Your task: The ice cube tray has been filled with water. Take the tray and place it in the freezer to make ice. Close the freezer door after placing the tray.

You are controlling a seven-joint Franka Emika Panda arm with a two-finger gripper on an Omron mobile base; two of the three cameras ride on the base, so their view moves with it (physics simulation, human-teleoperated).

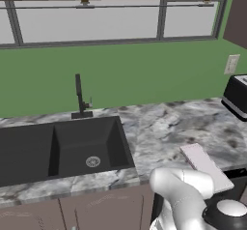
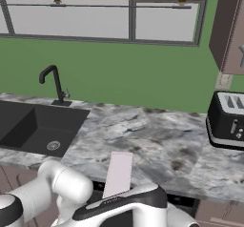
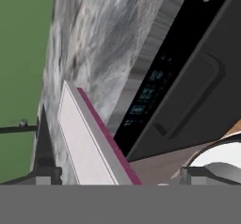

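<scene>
I've got the gripper (image 3: 115, 173) spread wide and empty short of the ice cube tray (image 3: 89, 143) (still on the marble counter (image 1: 159, 127)), so grasping, freezing and door-closing all remain.

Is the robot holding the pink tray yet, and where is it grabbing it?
Not yet. The gripper is open, its tips not yet around the ice cube tray, which lies flat on the counter. Nothing is held.
</scene>
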